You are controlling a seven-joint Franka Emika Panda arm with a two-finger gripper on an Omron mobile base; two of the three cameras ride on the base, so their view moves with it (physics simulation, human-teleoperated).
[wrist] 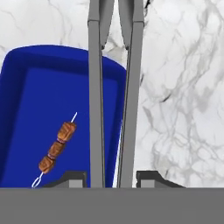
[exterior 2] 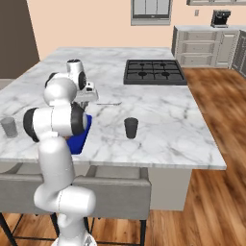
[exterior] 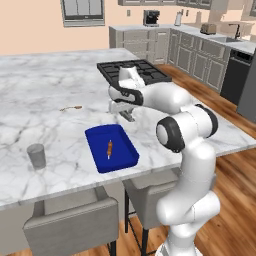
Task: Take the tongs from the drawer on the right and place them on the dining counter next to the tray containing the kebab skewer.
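While the gripper [wrist: 111, 177] hung above the white marble dining counter [wrist: 183, 87], the tiny orange-brown kebab skewer [wrist: 57, 146] lay left of the jaws in the deep-blue rectangular tray [wrist: 26, 109]; the jaws clamped the slim dark-grey metal tongs [wrist: 113, 87], apparently carrying them beside the tray's right rim.

White marble dining counter [exterior: 50, 90] bearing a blue tray [exterior: 111, 147] near the front edge, a grey cup [exterior: 36, 155], a dark cup [exterior 2: 131, 128], thin cutlery [exterior: 71, 108], and a black hob [exterior 2: 153, 71].
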